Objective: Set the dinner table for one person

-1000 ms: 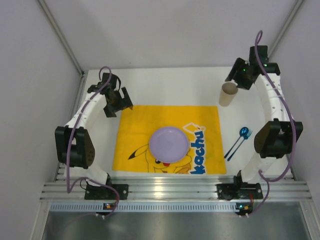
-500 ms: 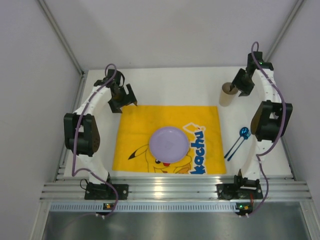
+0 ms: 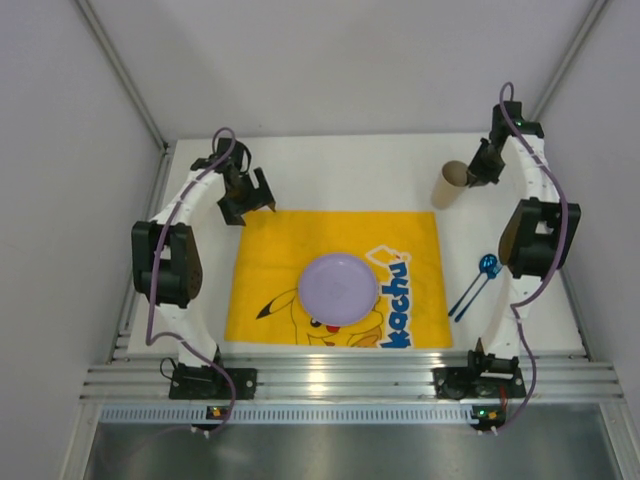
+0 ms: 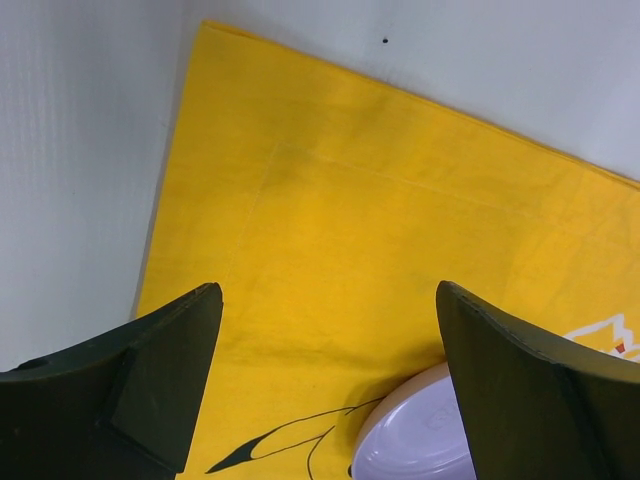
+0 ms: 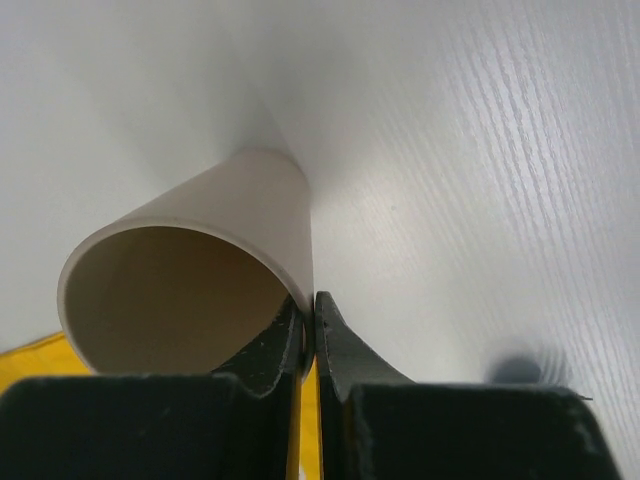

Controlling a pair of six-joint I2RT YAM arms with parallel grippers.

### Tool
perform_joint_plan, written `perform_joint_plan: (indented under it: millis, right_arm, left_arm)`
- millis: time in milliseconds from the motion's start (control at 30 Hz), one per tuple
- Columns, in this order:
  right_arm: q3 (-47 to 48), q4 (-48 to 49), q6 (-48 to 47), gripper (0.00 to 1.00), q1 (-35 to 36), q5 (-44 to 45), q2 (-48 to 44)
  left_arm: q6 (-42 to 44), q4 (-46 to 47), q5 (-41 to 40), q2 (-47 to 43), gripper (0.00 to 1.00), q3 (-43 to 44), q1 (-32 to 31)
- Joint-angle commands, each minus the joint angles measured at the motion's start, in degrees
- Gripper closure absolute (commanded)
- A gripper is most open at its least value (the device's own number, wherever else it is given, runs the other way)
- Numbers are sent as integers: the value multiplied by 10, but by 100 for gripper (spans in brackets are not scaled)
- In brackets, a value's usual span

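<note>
The rim of the tall beige paper cup [image 5: 190, 290] is pinched by the right gripper [image 5: 308, 345], whose jaws are closed down to the thickness of the cup wall, one finger set inside the mouth and the other outside; a light, thin-walled cup is presumably taken this way because its body is too wide and soft to be squeezed across. The cup is seen leaning, its base seemingly on the large white matte dinner table [image 3: 350, 165] near the far right corner, just beyond the yellow cartoon-printed cloth mat [image 3: 290, 250], and it is judged ready to be carried to a place beside the round lilac plastic plate [image 3: 338, 288] centred on that mat. A pair of blue utensils [image 3: 487, 266] is laid together on the bare tabletop right of the mat. The left gripper [image 4: 328, 300] is held wide open and empty above the mat's far left corner, the cloth lying directly beneath both claws
</note>
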Motion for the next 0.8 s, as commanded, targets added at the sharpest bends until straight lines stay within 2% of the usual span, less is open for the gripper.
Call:
perform_joint_plan:
  millis: [0,67,100,167,300,400,567,767]
  right_arm:
    - [65,-20,-10,100,37,3,-67]
    - [83,-35,-11,100,53,2,-85]
    - [98,-53,-10,100,90,-1,-89]
    - [97,-68,-7,100,114,-9,-102]
    - [20,-66,-1,100,171,-8,-129]
    - [-29,-58,-1,100,187,0,-143]
    - [-66,-67,-22,100,203,22,-158]
    - [-167,-24,-23,100,221,22,-192]
  left_arm:
    - [4,5,9,9,7,37,3]
    - [4,1,9,16,7,45,3]
    - [4,-1,9,18,7,54,3]
    - [3,-9,10,24,7,64,1]
    - [2,-21,3,21,4,84,-7]
    - [0,-23,-5,8,2,74,-15]
    - [0,14,-62,-78,2,21,-35]
    - [5,13,-72,-148,2,-26,-36]
